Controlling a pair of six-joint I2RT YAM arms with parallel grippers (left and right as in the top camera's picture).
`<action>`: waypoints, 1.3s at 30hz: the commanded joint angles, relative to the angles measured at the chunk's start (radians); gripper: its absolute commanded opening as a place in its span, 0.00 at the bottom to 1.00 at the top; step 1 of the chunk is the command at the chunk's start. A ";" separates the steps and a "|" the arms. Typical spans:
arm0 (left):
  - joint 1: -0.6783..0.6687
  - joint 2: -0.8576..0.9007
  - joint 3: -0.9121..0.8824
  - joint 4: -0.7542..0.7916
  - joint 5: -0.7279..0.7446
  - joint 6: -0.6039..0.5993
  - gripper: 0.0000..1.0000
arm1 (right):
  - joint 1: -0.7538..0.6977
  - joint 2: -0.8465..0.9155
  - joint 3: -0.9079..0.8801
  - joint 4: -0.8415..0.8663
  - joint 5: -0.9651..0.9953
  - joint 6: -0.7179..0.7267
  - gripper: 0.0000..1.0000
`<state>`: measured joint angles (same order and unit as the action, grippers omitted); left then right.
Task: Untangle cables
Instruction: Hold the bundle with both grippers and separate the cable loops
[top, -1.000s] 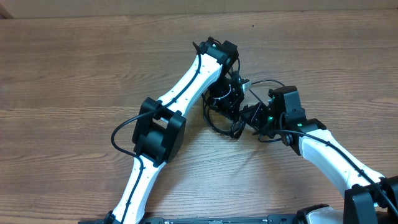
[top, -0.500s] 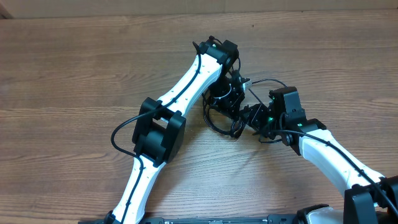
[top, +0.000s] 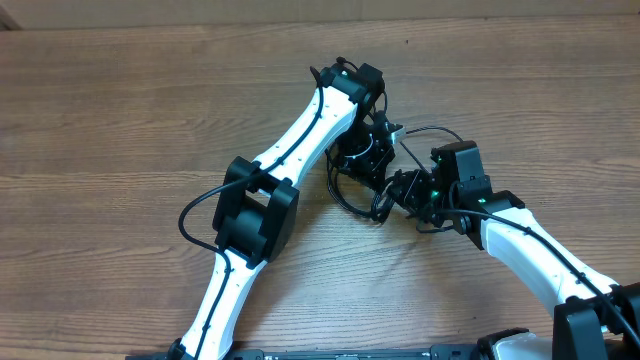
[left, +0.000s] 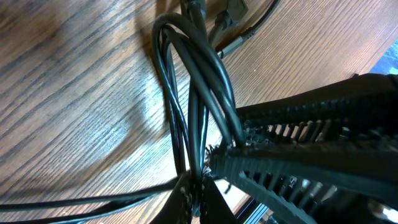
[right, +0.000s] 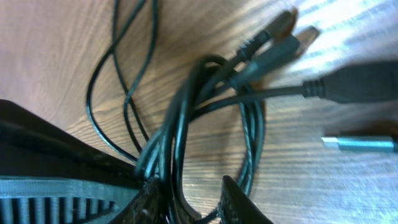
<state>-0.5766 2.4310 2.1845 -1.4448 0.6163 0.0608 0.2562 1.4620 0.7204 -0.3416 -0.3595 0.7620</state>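
The cables (top: 342, 192) are a small black tangle at the table's centre, between both grippers. My left gripper (top: 376, 170) reaches down onto the tangle from above and is shut on a couple of strands; in the left wrist view its tips (left: 198, 200) pinch cords of the cables (left: 193, 81) that loop upward. My right gripper (top: 396, 190) sits at the tangle's right side. Its jaws (right: 194, 200) stand apart with wood showing between them, and a bundle of the cables (right: 180, 118) runs along the left finger (right: 149, 200). Several plug ends (right: 280, 43) lie beyond.
A large black plug (right: 357, 81) and a silver connector (right: 360, 144) rest on the wood right of the bundle. One strand (top: 432, 130) arcs out behind the right gripper. Each gripper's ribbed body crowds the other's wrist view (left: 298, 162). Bare wooden table (top: 120, 110) surrounds the arms.
The right gripper has edged slightly down. The left arm and the cables look unmoved.
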 joint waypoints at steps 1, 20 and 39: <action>-0.010 -0.014 -0.005 0.006 0.005 0.002 0.04 | 0.001 0.005 0.019 -0.024 0.071 -0.009 0.25; -0.017 -0.014 -0.005 0.007 0.005 0.002 0.08 | 0.001 0.021 0.019 -0.034 0.123 0.050 0.04; -0.023 -0.014 -0.005 0.006 0.013 0.006 0.38 | 0.001 0.021 0.019 -0.030 0.119 0.084 0.04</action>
<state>-0.5896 2.4310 2.1845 -1.4395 0.6163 0.0582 0.2569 1.4693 0.7212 -0.3759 -0.2619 0.8303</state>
